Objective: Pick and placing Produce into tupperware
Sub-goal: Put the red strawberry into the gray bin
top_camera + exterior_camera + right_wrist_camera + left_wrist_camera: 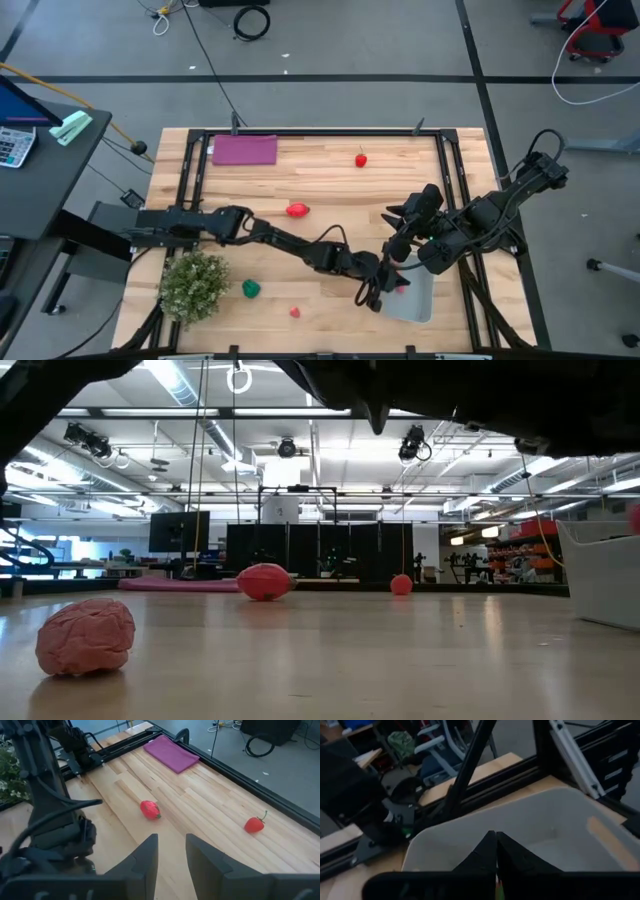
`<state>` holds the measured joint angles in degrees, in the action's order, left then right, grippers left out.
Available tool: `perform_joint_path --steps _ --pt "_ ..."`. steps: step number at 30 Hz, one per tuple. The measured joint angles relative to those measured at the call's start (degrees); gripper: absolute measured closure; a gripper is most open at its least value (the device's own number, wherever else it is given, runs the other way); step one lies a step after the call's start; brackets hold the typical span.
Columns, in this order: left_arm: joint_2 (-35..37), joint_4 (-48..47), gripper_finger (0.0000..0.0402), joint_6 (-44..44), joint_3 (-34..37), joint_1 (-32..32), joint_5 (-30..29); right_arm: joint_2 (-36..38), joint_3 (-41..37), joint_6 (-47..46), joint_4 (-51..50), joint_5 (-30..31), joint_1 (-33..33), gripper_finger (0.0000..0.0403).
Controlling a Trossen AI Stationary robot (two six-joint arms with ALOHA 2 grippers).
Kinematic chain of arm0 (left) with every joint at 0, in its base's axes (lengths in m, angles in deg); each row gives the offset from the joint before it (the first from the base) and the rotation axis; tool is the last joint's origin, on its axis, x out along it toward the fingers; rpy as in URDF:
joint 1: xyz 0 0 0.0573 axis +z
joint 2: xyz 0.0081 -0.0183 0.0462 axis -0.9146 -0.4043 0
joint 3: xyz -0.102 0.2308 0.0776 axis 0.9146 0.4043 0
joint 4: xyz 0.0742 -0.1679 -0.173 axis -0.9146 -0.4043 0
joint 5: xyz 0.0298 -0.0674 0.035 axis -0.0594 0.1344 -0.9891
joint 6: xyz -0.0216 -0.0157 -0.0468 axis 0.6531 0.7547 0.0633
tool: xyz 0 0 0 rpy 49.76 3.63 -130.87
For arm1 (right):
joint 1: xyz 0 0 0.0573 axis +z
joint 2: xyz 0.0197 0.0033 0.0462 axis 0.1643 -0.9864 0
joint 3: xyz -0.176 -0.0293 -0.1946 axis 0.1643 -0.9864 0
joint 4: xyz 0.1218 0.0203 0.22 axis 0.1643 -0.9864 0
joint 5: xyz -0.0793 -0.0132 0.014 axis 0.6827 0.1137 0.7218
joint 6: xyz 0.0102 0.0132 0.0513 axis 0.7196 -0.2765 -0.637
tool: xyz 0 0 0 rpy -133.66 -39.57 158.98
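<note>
The clear tub (415, 300) sits at the near right edge of the table (330, 175); one pink piece shows inside it, the rest hidden by the arms. The left gripper (496, 851) hangs over the tub with its fingers pressed together, a bit of green and red visible between them. The right gripper (171, 851) hovers just beyond the tub, fingers parted and empty. Outside the tub lie four pieces: a small pink one (295, 312) and a green one (251, 288) nearest, a red one (298, 210) mid-table, and a red one (361, 159) far back. One bushy plant (193, 285), one purple mat (244, 150).
</note>
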<state>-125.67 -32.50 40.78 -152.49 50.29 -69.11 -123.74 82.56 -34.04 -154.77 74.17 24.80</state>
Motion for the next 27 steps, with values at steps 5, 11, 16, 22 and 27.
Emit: perform_joint_path --steps 5,11,16,22,27 --pt "0.0 1.0 0.0346 1.2 0.0 0.5 0.0 0.0 0.0 0.0 0.0 0.0 0.0 0.0296" --pt "1.4 -4.4 0.0307 3.1 0.0 0.3 0.0 0.0 0.0 0.0 0.0 0.0 0.0 0.0295" --pt "8.5 -16.0 0.0302 0.7 -0.1 -0.4 -3.5 0.0 0.0 0.1 -0.1 0.0 0.0 0.0295" --pt "14.9 -35.4 0.0320 4.3 0.0 -0.5 -4.6 0.0 0.0 0.3 -0.1 0.0 0.0 0.0296" --pt "18.5 -56.8 0.0339 6.9 0.0 -0.4 -9.1 0.0 0.0 -1.5 0.0 0.0 0.0 0.0296"
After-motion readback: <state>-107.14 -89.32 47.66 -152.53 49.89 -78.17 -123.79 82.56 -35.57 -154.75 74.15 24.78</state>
